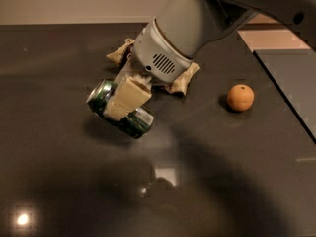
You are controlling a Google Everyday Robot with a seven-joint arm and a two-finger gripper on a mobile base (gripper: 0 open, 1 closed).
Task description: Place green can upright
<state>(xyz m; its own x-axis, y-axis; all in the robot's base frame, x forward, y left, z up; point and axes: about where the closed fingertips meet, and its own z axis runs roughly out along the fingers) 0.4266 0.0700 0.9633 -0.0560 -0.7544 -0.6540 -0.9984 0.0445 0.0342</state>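
Note:
The green can (137, 122) is a dark green drink can with silver rims, held on its side and tilted just above the dark table (74, 191). My gripper (123, 100) comes down from the upper right and is shut on the can's middle. One cream finger pad (127, 98) lies across the can's near side; the other finger is hidden behind the can. The can's silver top (97, 94) faces the upper left.
A brown snack bag (182, 78) lies behind the gripper, partly hidden by the wrist. An orange (240, 97) sits to the right. The table's right edge (281, 90) runs diagonally at the far right, with a lighter floor beyond.

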